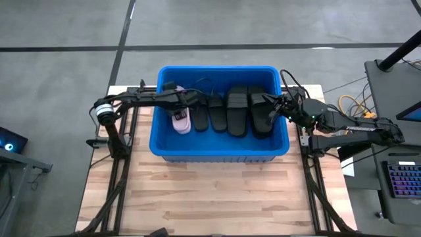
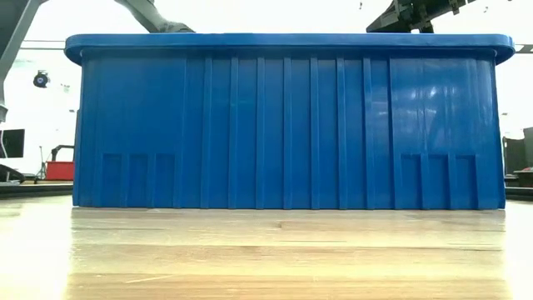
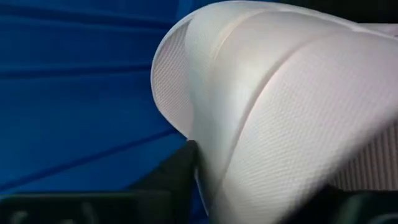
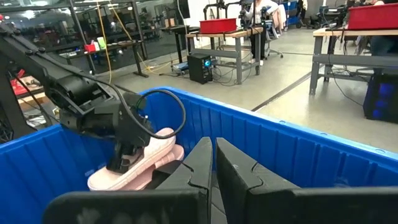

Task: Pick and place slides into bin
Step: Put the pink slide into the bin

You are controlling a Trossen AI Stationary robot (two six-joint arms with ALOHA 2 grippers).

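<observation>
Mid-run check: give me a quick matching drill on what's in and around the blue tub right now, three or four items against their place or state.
Things:
1. pink slide
2. black slides
3. right gripper
4. bin

Places or states:
A. shut, over the bin's right end
B. on the wooden table, holding all the slides
C. at the bin's left end, under the left gripper
D. side by side in the bin's middle and right

Pairs: 1-C, 2-D, 3-A, 4-B
</observation>
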